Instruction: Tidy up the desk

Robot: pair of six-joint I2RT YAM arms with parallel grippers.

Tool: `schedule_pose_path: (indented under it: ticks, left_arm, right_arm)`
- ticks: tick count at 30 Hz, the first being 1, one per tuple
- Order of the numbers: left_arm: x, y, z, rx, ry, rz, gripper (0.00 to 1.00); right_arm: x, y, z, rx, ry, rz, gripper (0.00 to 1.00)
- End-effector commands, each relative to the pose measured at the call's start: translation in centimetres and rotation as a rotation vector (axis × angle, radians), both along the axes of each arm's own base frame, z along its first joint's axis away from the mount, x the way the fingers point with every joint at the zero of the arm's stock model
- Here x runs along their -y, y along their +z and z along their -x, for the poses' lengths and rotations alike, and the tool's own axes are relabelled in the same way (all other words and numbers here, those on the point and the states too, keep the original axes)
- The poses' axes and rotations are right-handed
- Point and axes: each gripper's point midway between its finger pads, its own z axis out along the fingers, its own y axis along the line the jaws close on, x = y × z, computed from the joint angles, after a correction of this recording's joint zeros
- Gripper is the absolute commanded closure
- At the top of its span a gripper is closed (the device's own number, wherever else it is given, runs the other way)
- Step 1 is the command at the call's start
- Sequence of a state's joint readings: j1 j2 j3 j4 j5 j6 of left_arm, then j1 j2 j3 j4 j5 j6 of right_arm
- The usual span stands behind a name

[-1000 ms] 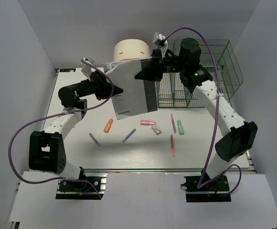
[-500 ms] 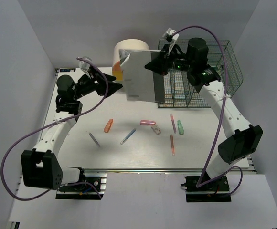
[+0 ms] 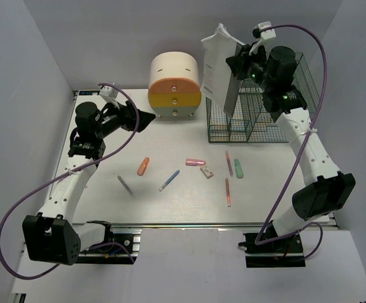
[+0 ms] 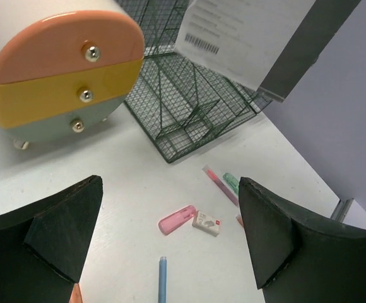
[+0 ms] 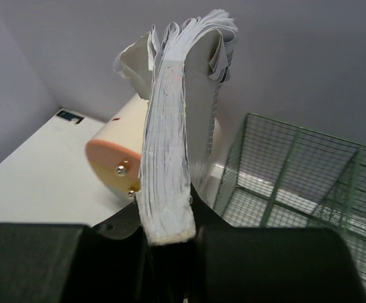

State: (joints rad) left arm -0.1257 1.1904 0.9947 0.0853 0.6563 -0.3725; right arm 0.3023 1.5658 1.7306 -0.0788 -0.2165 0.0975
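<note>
Spanning the scene, the desk [image 3: 170, 205] carries an organizer [image 3: 246, 123] at far right and a drawer box [image 3: 174, 85] left of it. A booklet [image 3: 218, 69] hangs upright above the organizer, clamped by the right gripper [image 3: 238, 66], likely so it can slot into a compartment. The left gripper [image 3: 146, 118] hovers at far left, spread wide and empty. Pens [image 3: 169, 180] lie scattered mid-desk, unsorted.

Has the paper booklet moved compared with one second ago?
Yes. The booklet went right and back: off the drawer box, now over the left edge of the green mesh organizer.
</note>
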Motion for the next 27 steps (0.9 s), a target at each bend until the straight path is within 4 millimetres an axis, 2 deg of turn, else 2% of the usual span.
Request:
schedule_pose_path:
  ticks: [1,5,6,7,9,13,15,19,21,27]
  left_arm:
    - [-1.1,0.5,0.7,0.008,0.066,-0.016,0.02]
    - [-1.6,0.4,1.0,0.009,0.090,-0.030,0.02]
    - [-1.6,0.6,1.1,0.015,0.091,-0.029,0.02]
    - [-1.7,-0.1,1.4,-0.013,0.094,-0.034,0.02]
    - [-2.0,-0.3,1.3,-0.025,0.118,-0.033,0.02]
    - [-2.8,-0.7,1.0,-0.061,0.177,-0.038,0.02]
    - [-3.1,-1.0,1.0,-0.090,0.199,-0.046,0.02]
    - [-3.4,-1.0,1.1,-0.089,0.216,-0.052,0.02]
    - [-3.6,-1.0,1.3,-0.085,0.224,-0.051,0.02]
    - [-3.8,-0.9,1.8,-0.080,0.240,-0.041,0.02]
  right_arm:
    - [3.4,7.7,0.0,0.234,-0.177,-0.107,1.00]
    - [4.0,8.3,-0.4,0.291,-0.216,-0.112,1.00]
    - [4.6,8.2,-0.9,0.296,-0.262,-0.108,1.00]
    - [4.8,7.9,-1.5,0.293,-0.277,-0.102,1.00]
    - [5.5,8.2,-2.0,0.311,-0.319,-0.107,1.00]
    - [5.9,7.6,-3.2,0.333,-0.363,-0.096,1.00]
    - [5.8,7.8,-3.5,0.343,-0.363,-0.103,1.00]
    - [6.2,6.7,-5.5,0.309,-0.424,-0.112,1.00]
    - [6.4,7.1,-5.9,0.322,-0.452,-0.140,1.00]
    - [5.8,6.5,-8.1,0.347,-0.453,-0.157,1.00]
